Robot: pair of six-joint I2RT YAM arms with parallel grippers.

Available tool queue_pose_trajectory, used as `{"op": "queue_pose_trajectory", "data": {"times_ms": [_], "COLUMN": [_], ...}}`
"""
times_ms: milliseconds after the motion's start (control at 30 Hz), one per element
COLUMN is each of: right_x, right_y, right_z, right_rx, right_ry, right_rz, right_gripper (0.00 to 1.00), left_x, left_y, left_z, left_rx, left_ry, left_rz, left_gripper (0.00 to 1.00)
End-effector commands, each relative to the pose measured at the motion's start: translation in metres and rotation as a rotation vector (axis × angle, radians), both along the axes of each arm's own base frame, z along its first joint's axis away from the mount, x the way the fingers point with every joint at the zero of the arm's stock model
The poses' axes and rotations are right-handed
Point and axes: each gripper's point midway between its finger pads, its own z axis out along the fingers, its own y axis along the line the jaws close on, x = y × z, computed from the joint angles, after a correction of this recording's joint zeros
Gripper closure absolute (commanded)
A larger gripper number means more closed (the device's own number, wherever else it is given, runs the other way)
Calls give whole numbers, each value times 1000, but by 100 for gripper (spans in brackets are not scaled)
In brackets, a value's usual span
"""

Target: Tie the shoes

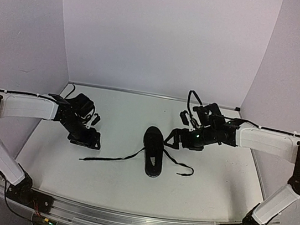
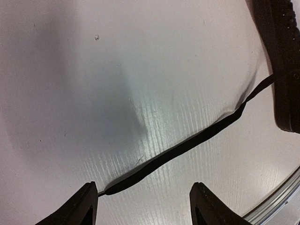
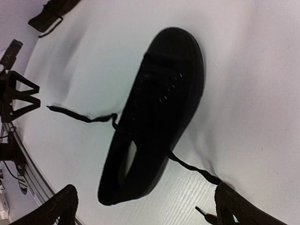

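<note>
- Jaws: both pairs apart, holding nothing. The left gripper (image 2: 145, 208) is near the left lace's tip; the right gripper (image 3: 145, 211) is near the shoe.
- Shoe (image 1: 153, 152): one, matte black, low-top, rounded toe, at table centre.
- Left lace (image 2: 187, 145): one, thin, flat, black.
- Right lace (image 3: 192, 168): one, thin, twisted.
- Table (image 1: 213, 183): white, faintly grained.
</note>
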Motion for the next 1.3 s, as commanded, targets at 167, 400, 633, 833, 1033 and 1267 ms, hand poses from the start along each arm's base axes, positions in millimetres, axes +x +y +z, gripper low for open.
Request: {"op": "queue_pose_trajectory", "data": {"times_ms": [167, 400, 633, 833, 1033, 1267], "right_x": [-19, -24, -29, -25, -17, -28], "right_y": [-42, -59, -71, -75, -83, -92], "right_z": [-66, -88, -114, -128, -134, -149], "right_rx": [-195, -247, -289, -240, -267, -313], "right_ry": [96, 131, 163, 192, 172, 204], "right_rz": [-51, -92, -133, -170, -219, -211], "right_gripper": [4, 6, 7, 7, 11, 25], "left_x": [-9, -14, -19, -18, -17, -19], "left_y": [3, -2, 5, 4, -5, -10], "left_z": [-15, -26, -35, -49, -55, -63], "left_rx": [127, 131, 231, 312, 319, 327], "left_ry": [108, 170, 204, 225, 227, 239], "left_rz": [-206, -268, -323, -361, -395, -422], "left_gripper": [37, 42, 42, 44, 45, 50]}}
